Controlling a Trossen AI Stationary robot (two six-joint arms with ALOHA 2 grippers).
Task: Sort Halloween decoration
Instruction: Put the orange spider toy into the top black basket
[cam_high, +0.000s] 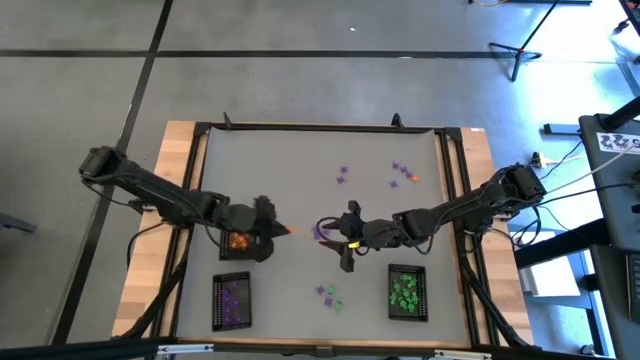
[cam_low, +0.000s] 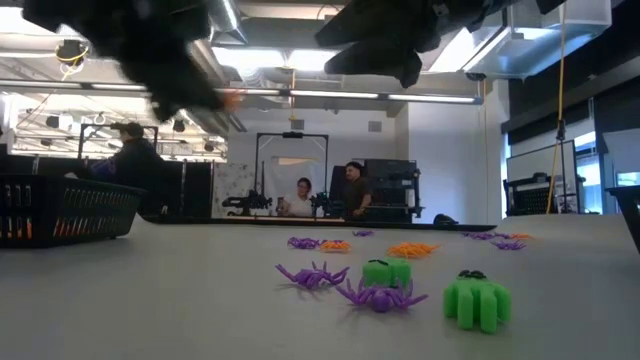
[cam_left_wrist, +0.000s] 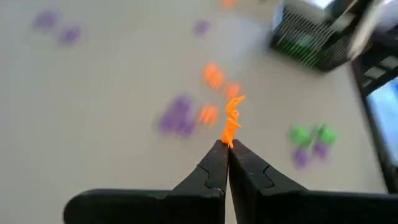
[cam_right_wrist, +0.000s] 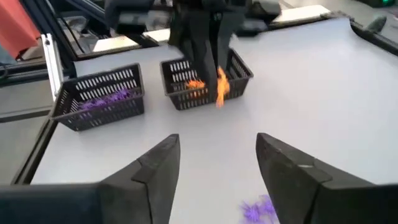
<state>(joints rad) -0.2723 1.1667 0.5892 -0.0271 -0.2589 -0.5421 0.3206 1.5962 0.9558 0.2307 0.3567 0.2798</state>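
Note:
My left gripper (cam_high: 283, 230) is shut on a small orange trinket (cam_left_wrist: 232, 119) and hangs just right of the black mesh tray holding orange pieces (cam_high: 238, 243). The right wrist view shows the same trinket (cam_right_wrist: 221, 87) in front of that tray (cam_right_wrist: 239, 78). My right gripper (cam_right_wrist: 214, 155) stands open at mid-table, above a purple trinket (cam_right_wrist: 258, 210) that lies on the table. Loose purple and green trinkets (cam_low: 380, 295) rest on the table near the front, and more purple and orange ones (cam_high: 400, 172) lie toward the far right. My left gripper pinches the orange trinket by its one end (cam_left_wrist: 228, 140), only at the free ends of its two fingers. The fingers slant down, pointing toward the table's right. The rest of the trinket sticks out beyond the fingertips, lifted clear of the table.
A mesh tray with purple pieces (cam_high: 232, 300) stands at the front left, and one with green pieces (cam_high: 407, 292) at the front right. A black frame (cam_high: 320, 128) rims the table. People sit in the room beyond the far edge.

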